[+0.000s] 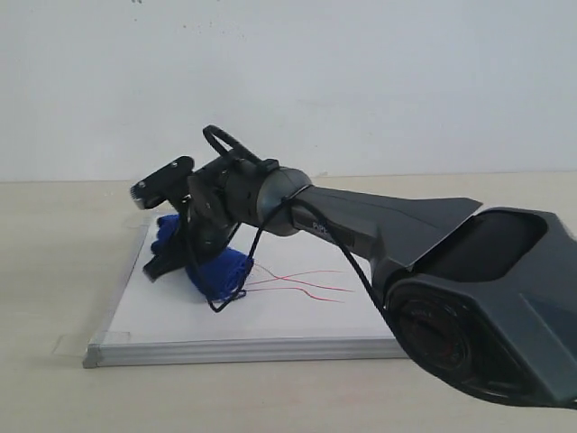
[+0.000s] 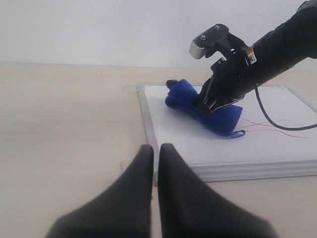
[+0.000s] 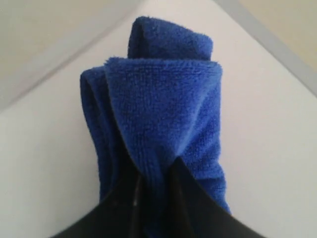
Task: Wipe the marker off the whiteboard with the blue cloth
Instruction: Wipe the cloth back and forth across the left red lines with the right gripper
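The whiteboard (image 1: pixel 270 320) lies flat on the table, silver-framed. Red marker (image 1: pixel 306 281) lines cross it right of centre, and show at the edge of the left wrist view as marker (image 2: pixel 282 126). My right gripper (image 1: pixel 171 257) reaches across to the board's left part and is shut on the blue cloth (image 1: pixel 216 271), which is bunched and pressed on the white surface just left of the scribble. In the right wrist view the blue cloth (image 3: pixel 163 109) is pinched between the right gripper's (image 3: pixel 154 171) dark fingers. My left gripper (image 2: pixel 155 148) hangs off the board near its corner, jaws together, empty.
The beige table (image 1: pixel 54 271) surrounds the whiteboard (image 2: pixel 237 153). Clear tape tabs (image 1: pixel 77 343) hold the board's corners. The right arm's (image 1: pixel 406 234) bulky dark body spans the right side of the exterior view, with a black cable (image 1: pixel 361 271) looping over the board.
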`<state>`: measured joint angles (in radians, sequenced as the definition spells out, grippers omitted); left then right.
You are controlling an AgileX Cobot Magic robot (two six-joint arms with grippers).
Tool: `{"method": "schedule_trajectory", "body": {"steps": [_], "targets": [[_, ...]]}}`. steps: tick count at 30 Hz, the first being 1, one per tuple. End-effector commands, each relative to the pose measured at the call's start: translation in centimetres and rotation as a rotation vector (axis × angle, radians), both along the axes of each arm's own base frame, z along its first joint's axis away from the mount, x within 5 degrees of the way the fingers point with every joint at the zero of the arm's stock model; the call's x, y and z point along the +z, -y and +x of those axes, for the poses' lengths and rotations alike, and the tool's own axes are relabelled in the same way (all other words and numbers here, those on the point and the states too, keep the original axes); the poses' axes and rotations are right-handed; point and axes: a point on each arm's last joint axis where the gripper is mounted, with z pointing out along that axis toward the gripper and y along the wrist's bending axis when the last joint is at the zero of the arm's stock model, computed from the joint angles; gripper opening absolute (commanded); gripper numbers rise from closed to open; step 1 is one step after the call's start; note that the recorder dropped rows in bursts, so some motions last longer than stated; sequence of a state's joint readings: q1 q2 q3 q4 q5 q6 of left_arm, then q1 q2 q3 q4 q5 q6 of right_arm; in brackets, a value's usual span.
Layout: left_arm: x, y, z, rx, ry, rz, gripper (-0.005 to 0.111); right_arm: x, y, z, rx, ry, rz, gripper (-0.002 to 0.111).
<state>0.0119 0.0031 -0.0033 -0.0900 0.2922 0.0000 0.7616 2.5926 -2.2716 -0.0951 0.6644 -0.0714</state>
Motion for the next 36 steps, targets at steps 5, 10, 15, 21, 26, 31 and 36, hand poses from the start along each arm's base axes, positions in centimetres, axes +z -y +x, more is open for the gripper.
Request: {"method": "schedule_trajectory", "body": {"steps": [5, 10, 15, 21, 26, 31, 36], "targets": [[-0.1, 0.0, 0.0, -0.002, 0.003, 0.001, 0.004, -0.3, -0.1, -0.4, 0.103, 0.001, -0.045, -0.001], [-0.1, 0.0, 0.0, -0.002, 0.003, 0.001, 0.004, -0.8, 3.6, 1.7, -0.202, -0.058, -0.123, -0.001], [-0.1, 0.0, 0.0, -0.002, 0.003, 0.001, 0.004, -1.0, 5.6, 2.5, -0.360, -0.100, -0.151, -0.001], [-0.1, 0.0, 0.0, -0.002, 0.003, 0.001, 0.004, -0.6, 3.0, 1.8, -0.230, -0.093, 0.004, -0.001], [-0.1, 0.0, 0.0, -0.002, 0.003, 0.001, 0.004, 0.1, -0.6, -0.1, 0.033, -0.047, 0.125, -0.001], [-0.1, 0.0, 0.0, -0.002, 0.003, 0.001, 0.004, -0.4, -0.5, -0.1, 0.045, -0.027, 0.078, -0.001], [-0.1, 0.0, 0.0, -0.002, 0.003, 0.001, 0.004, -3.0, 2.7, 1.5, -0.160, -0.087, -0.076, -0.001]]}}
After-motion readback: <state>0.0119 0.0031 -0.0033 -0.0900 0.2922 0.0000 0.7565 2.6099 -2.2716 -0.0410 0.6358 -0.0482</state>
